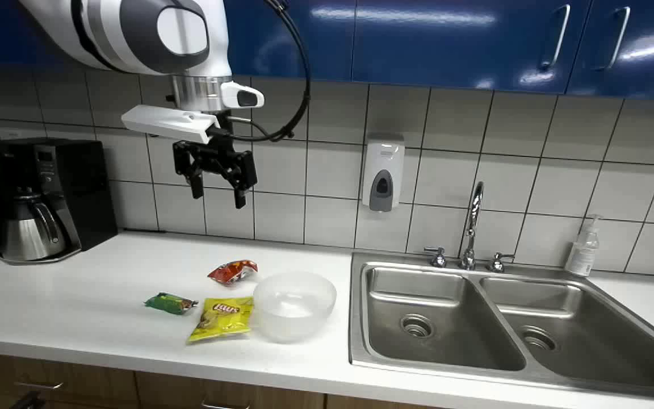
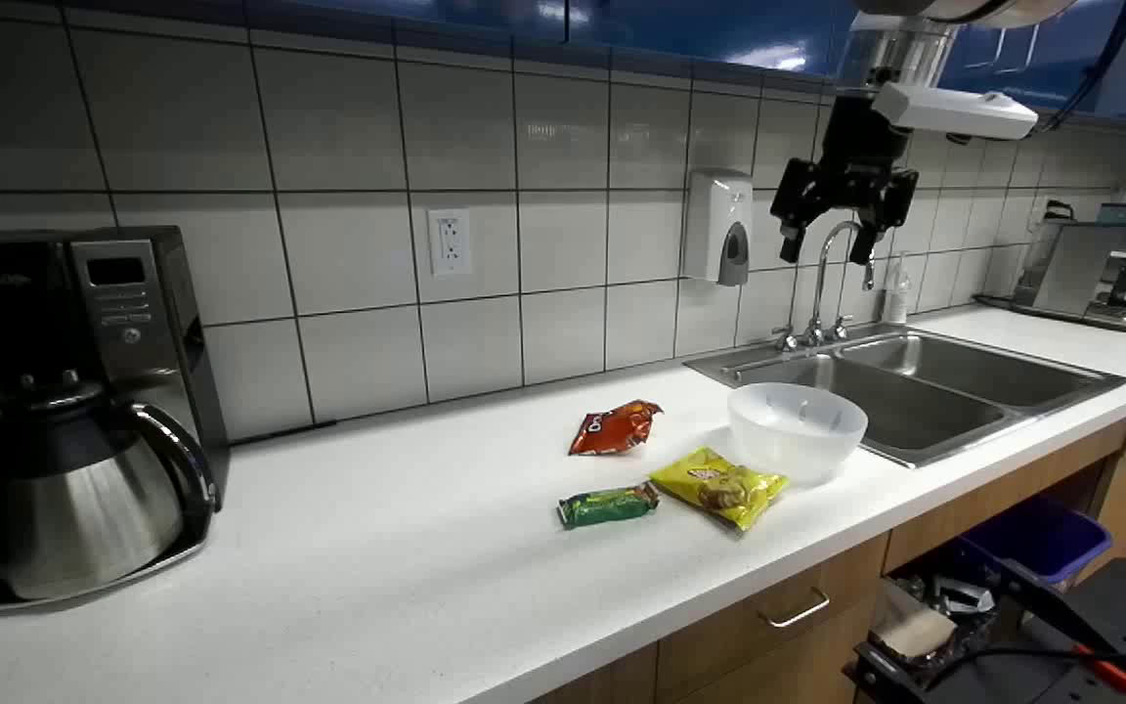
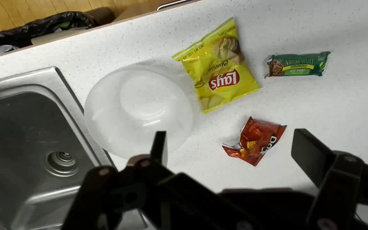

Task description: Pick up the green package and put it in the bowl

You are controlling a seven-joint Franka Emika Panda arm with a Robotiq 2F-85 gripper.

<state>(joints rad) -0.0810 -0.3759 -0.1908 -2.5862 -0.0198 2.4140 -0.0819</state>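
Note:
The green package (image 1: 171,303) is a small flat granola-bar packet lying on the white counter, and it also shows in an exterior view (image 2: 609,506) and the wrist view (image 3: 297,64). The translucent whitish bowl (image 1: 293,326) stands upright on the counter beside the sink; it appears in an exterior view (image 2: 788,445) and the wrist view (image 3: 104,124) too. No packet shows inside it. My gripper (image 1: 218,197) is open and empty, high above the counter. In an exterior view the gripper (image 2: 826,252) points down. In the wrist view its fingers (image 3: 230,142) are wide apart, with nothing between them.
A yellow chip bag (image 1: 223,318) lies between the green package and the bowl, close against the bowl. A red packet (image 2: 615,427) lies nearer the tiled wall. A steel double sink (image 1: 446,363), faucet (image 1: 473,227), soap dispenser (image 1: 382,176) and coffee maker (image 2: 84,420) stand around.

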